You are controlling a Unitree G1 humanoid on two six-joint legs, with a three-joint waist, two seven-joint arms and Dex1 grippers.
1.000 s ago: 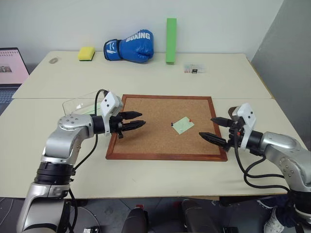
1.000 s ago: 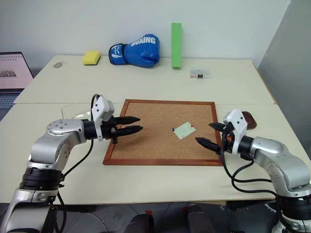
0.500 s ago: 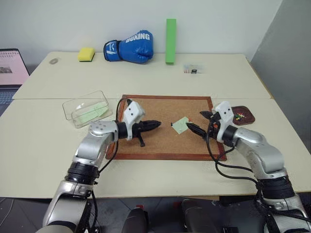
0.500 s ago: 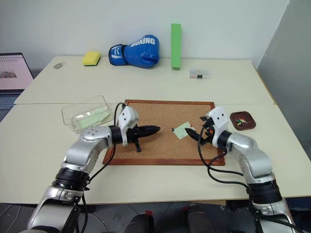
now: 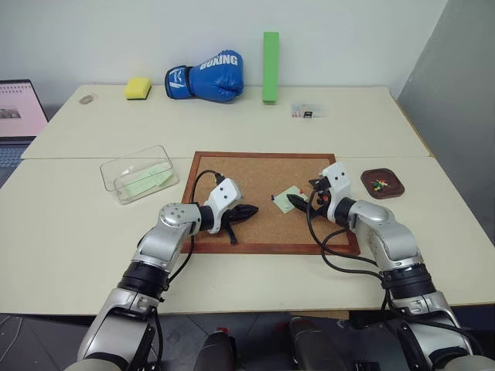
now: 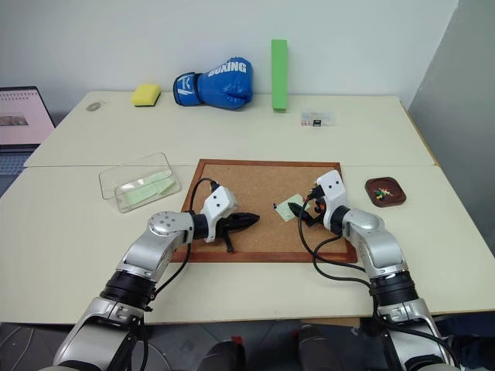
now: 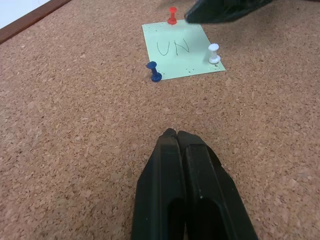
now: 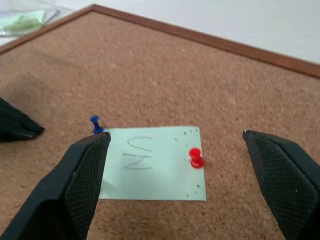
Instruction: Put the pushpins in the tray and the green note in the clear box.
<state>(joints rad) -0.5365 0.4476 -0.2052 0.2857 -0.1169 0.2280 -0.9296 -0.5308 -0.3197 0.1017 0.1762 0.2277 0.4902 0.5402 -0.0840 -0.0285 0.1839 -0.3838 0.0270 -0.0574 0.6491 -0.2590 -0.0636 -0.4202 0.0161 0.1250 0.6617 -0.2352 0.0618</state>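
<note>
Green note (image 7: 182,52) is still pinned to cork board (image 5: 232,170) by pushpins (image 7: 172,15) – nothing moved yet. Right gripper (image 8: 185,175) fingers are spread at its 3 o'clock; left gripper (image 7: 176,137) fingers pressed together. Tray (image 5: 384,184), clear box (image 5: 138,171) await.

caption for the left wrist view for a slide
Shut left end effector facing green note pinned to cork board.

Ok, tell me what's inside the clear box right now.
The clear box holds pale green paper slips lying flat on its floor; how many are stacked there cannot be told. The green note to be moved is not inside: it lies pinned on the cork board.
</note>
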